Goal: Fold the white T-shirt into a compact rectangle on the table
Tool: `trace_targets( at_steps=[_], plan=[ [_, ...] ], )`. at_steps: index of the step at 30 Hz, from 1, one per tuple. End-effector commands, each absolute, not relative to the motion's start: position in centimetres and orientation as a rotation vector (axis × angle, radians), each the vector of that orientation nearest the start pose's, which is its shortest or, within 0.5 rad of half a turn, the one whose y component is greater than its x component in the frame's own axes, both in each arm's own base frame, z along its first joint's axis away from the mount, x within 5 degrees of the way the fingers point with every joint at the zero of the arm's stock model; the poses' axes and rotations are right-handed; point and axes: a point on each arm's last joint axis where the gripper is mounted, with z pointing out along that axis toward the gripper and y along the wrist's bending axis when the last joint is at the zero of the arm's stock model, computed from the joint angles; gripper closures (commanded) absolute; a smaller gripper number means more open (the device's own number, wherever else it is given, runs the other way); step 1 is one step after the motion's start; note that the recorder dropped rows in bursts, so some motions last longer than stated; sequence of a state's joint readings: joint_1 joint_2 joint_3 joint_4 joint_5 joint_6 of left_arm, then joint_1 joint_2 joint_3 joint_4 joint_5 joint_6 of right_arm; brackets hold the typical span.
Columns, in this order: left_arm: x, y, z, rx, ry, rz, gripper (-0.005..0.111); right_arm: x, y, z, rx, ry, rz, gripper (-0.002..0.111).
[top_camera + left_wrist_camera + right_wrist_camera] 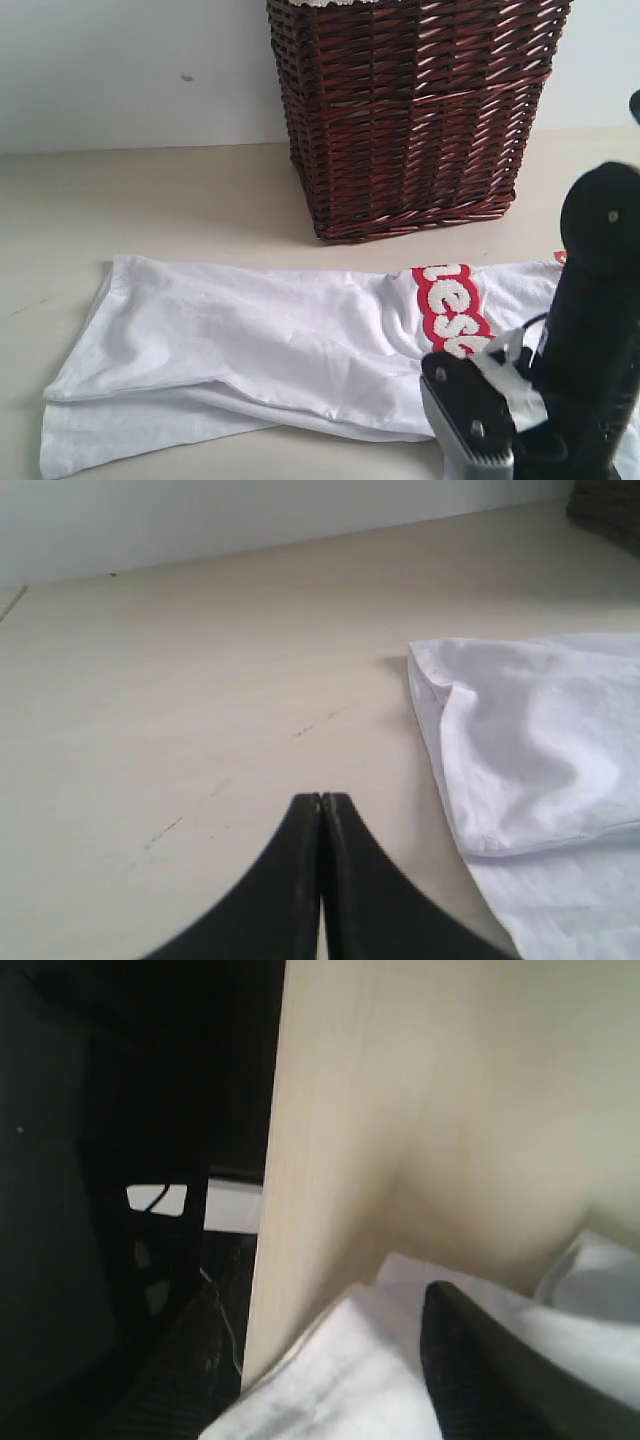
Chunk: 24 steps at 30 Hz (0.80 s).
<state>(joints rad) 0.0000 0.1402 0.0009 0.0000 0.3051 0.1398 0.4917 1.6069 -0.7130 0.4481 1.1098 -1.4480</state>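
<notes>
The white T-shirt (260, 340) lies flat on the table (150, 200) as a long band folded lengthwise, its red-edged lettering (450, 300) near the right end. My right arm (585, 340) stands over that right end at the table's front edge. In the right wrist view my right gripper (325, 1300) is open, its dark fingers (480, 1370) spread over white shirt cloth (380, 1380) by the table edge. My left gripper (321, 800) is shut and empty, hovering over bare table (200, 680) just beside the shirt's end (540, 740). It does not show in the exterior view.
A tall dark brown wicker basket (410, 110) stands on the table behind the shirt, close to its far edge; its corner shows in the left wrist view (610, 505). A pale wall runs behind. Beyond the table's front edge is a dark drop (130, 1160).
</notes>
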Motion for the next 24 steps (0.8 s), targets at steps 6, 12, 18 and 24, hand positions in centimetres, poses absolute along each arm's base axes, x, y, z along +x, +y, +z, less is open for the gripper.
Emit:
trace_targets(
  at_steps=[6,12,18,24],
  plan=[
    [6.2,0.0,17.8,0.129,1.917,0.088,0.107,16.5,12.1,13.4,-2.427,2.083,0.426,0.058],
    [6.2,0.0,17.8,0.129,1.917,0.088,0.107,17.3,12.4,13.3,-2.329,2.101,0.335,0.108],
    [6.2,0.0,17.8,0.129,1.917,0.088,0.107,19.7,13.3,17.8,-2.224,1.965,0.166,0.108],
    [6.2,0.0,17.8,0.129,1.917,0.088,0.107,22.7,13.7,21.5,-2.107,1.826,-0.134,0.108]
  ],
)
